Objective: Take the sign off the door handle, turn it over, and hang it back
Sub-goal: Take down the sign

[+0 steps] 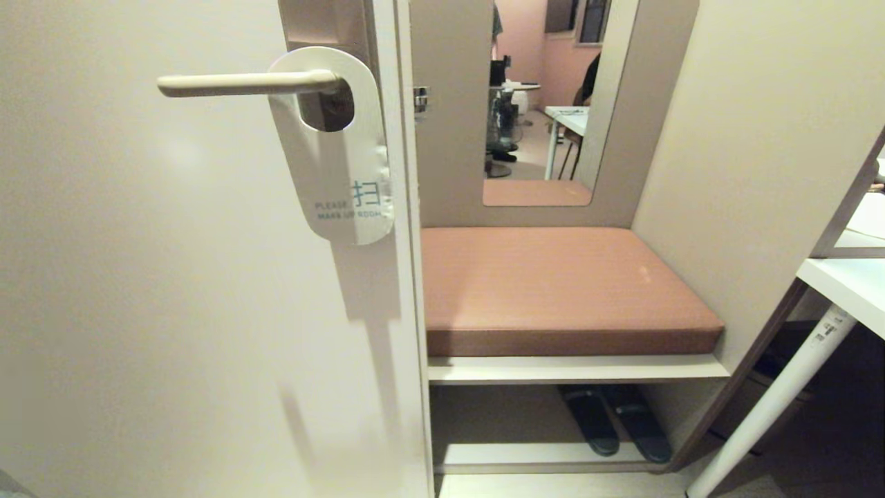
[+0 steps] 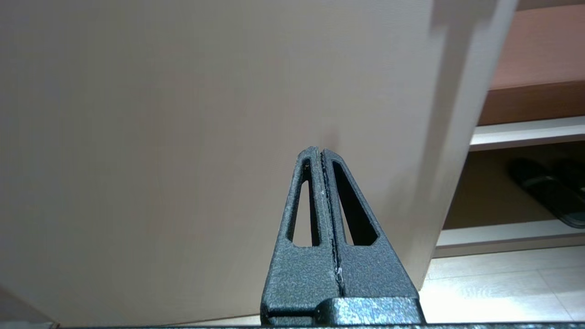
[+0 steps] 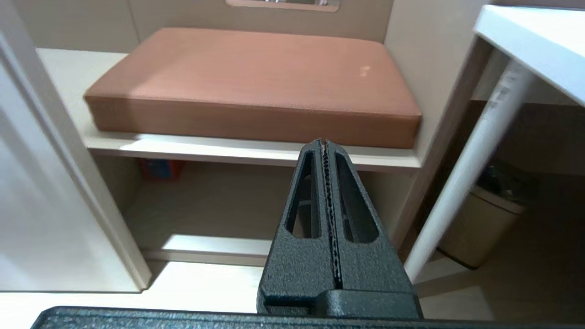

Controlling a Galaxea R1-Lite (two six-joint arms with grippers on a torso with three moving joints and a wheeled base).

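- sign point(image 1: 337, 173) hangs on the handle point(image 1: 249, 84), lever threaded through its hole, white "make up room" face out. Long axis vertical, bottom end tilted slightly toward the door point(image 1: 173, 290) edge.
- handle is horizontal, free end pointing left in head view, elbow at the plate point(image 1: 325, 28) near the door edge. Judgement: sign has to slide off leftward along the lever, so the free end must stay unobstructed.
- neither arm shows in head view; both look parked low.
- left gripper point(image 2: 321, 153): fingers pressed together, holding nothing, facing the blank lower door face. Sign not in its wrist view, so it sits up and away from the tips.
- right gripper point(image 3: 324, 144): fingers pressed together, holding nothing, facing the cushion point(image 3: 256, 77) and shelf point(image 3: 228, 153) beside the door.
- Judgement: left arm is the nearer one, it is in front of the door; right is off past the door edge.
- task not started. Next move: keep shifting the body left to bring the handle and sign to mid-view, arms still low.
- slippers point(image 1: 615, 422) under the shelf, table leg point(image 1: 774, 401) at right, both well clear.
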